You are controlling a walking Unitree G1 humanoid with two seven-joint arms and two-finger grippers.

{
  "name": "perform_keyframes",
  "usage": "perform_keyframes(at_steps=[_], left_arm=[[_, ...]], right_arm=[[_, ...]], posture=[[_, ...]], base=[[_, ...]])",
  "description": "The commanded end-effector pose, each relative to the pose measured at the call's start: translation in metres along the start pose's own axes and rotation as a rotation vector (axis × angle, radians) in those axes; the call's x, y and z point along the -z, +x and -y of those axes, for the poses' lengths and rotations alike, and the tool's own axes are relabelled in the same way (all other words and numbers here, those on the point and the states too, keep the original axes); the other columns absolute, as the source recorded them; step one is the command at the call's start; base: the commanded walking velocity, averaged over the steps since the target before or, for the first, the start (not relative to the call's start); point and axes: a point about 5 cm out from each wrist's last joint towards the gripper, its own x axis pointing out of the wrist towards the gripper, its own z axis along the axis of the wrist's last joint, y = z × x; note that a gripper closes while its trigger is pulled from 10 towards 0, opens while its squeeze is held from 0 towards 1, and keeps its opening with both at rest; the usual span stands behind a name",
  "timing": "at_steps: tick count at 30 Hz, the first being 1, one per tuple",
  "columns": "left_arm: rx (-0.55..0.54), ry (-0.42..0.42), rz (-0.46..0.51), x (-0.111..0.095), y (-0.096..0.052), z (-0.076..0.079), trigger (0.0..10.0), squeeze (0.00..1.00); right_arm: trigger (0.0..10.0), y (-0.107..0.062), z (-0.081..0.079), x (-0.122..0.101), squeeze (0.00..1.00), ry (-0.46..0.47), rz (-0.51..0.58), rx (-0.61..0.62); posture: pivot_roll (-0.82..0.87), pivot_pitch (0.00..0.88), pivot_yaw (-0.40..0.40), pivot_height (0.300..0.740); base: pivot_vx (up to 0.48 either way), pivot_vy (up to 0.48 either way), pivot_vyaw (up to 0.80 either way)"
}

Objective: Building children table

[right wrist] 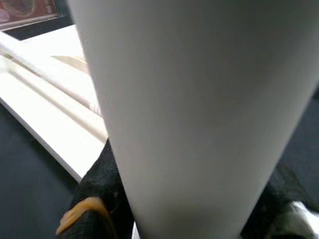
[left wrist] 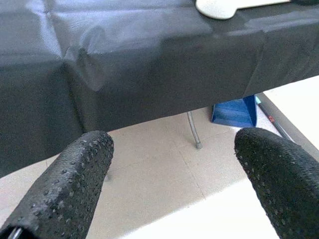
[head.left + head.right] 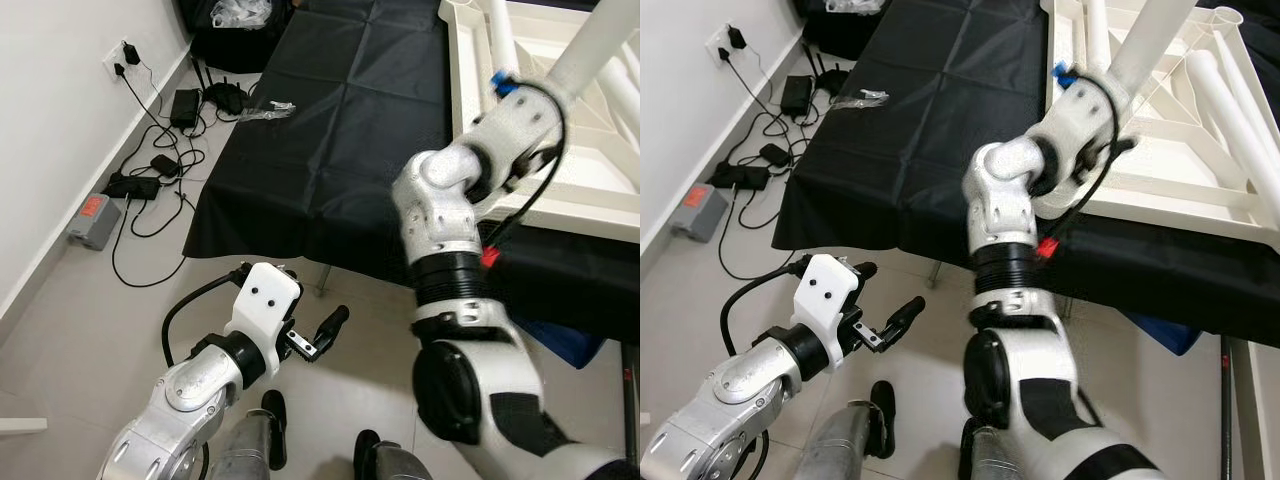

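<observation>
Fingers of right gripper (image 1: 189, 209) clamped round white leg (image 3: 1150, 45), over upturned tabletop (image 3: 1160, 190). Left gripper (image 3: 888, 300) spread, nothing between, low before black cloth (image 3: 330, 130).

I see the left gripper (image 2: 172, 184) with its two black textured fingers (image 2: 70, 184) spread wide apart, holding nothing. Beyond them hangs a black tablecloth (image 2: 129, 69) over a tiled floor (image 2: 164, 169). A metal table leg (image 2: 193, 130) stands beside a blue object (image 2: 234, 110). A white part (image 2: 219, 7) rests on the cloth's top edge.
</observation>
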Motion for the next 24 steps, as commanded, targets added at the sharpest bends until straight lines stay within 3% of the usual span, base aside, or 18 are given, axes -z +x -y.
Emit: perform_keyframes(at_steps=[1,2,3,4,22,23,24], left_arm=[[0.014,-0.008,0.001,0.001,-0.001,0.005,10.0,0.0],[0.014,-0.008,0.001,0.001,-0.001,0.005,10.0,0.0],[0.014,-0.009,0.0,0.002,-0.001,0.005,10.0,0.0],[0.015,-0.007,-0.003,0.002,0.0,0.004,10.0,0.0],[0.005,0.001,-0.005,0.003,0.002,0.001,10.0,0.0],[0.005,0.001,-0.005,0.003,0.003,0.001,10.0,0.0],[0.005,0.001,-0.005,0.003,0.003,0.001,10.0,0.0]], right_arm=[[10.0,0.007,0.012,0.021,0.0,-0.033,-0.103,0.053],[10.0,0.007,0.012,0.021,0.0,-0.033,-0.103,0.053],[10.0,0.006,0.011,0.021,1.0,-0.026,-0.099,0.042],[10.0,0.005,0.009,0.018,0.0,-0.015,-0.081,0.019],[10.0,-0.012,-0.001,-0.006,0.0,0.079,0.095,-0.219],[10.0,-0.016,-0.001,-0.007,1.0,0.118,0.073,-0.239],[10.0,-0.016,-0.001,-0.007,1.0,0.118,0.073,-0.239]], posture=[[0.17,0.373,-0.051,0.74],[0.17,0.373,-0.051,0.74],[0.16,0.375,-0.053,0.74],[0.17,0.373,-0.047,0.74],[0.16,0.375,-0.04,0.74],[0.16,0.373,-0.04,0.74],[0.16,0.373,-0.04,0.74]], base=[[0.0,0.0,0.0],[0.0,0.0,0.0],[0.0,0.0,0.0],[0.0,0.0,0.0],[0.0,0.0,0.0],[0.0,0.0,0.0],[0.0,0.0,0.0]])
